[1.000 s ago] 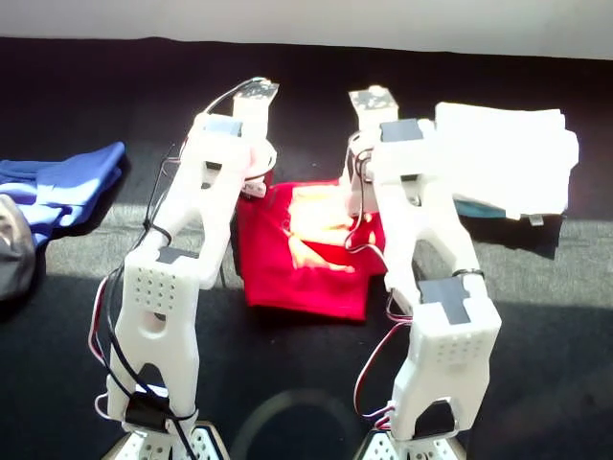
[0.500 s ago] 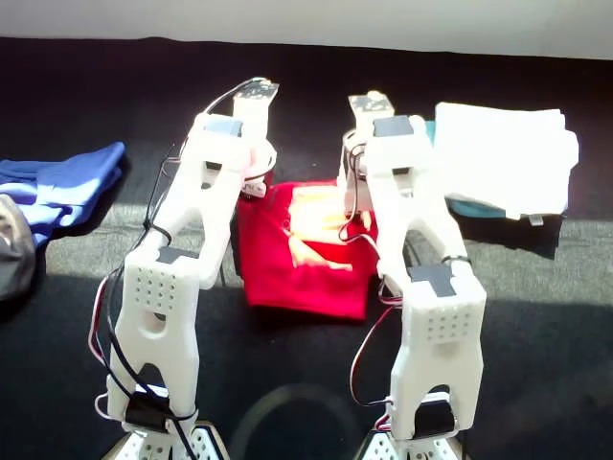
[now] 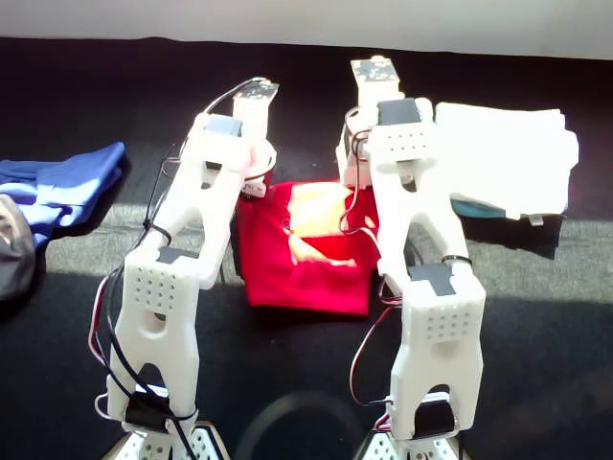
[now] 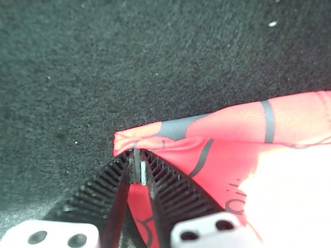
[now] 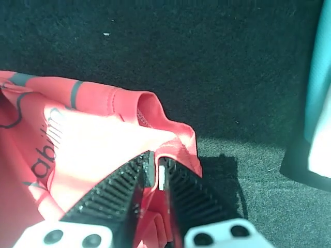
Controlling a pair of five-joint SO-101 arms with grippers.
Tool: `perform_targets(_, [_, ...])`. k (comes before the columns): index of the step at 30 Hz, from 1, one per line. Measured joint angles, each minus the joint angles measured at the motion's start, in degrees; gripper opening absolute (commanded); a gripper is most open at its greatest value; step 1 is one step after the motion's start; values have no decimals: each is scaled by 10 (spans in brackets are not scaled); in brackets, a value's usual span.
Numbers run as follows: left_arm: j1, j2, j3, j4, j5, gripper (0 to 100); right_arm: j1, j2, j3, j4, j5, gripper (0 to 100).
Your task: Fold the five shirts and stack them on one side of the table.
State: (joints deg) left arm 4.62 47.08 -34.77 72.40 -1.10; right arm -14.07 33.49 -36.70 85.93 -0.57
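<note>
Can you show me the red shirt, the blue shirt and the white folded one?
red shirt (image 3: 306, 278): high view, on its flat near part.
blue shirt (image 3: 72, 177): high view, on the middle of the crumpled heap.
white folded shirt (image 3: 503, 153): high view, on its top face.

The high camera stands on the robot's side of the surface (image 3: 536, 316) and looks down and forward over all of it. Each wrist camera looks from very near at one corner of the red shirt (image 3: 306, 268), which all three views share.
</note>
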Motion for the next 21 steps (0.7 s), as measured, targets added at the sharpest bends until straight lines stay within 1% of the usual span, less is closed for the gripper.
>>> perform_targets(3, [0,0,0,0,0,10,11,0,-25,-10,0,7])
perform_targets(9, [0,-3,0,0,0,10,19,0,-79,-8,65,7])
perform_targets(11, [0,-7,0,0,0,10,19,0,-83,-6,76,12])
perform_targets(13, [-1,-12,0,0,0,10,19,4,-83,0,81,46])
perform_targets(17, [-2,-13,0,0,0,10,19,16,-83,40,84,179])
perform_targets(18, [-2,-13,0,0,0,10,19,17,-83,51,84,183])
perform_targets(21, [-2,-13,0,0,0,10,15,17,-84,84,84,152])
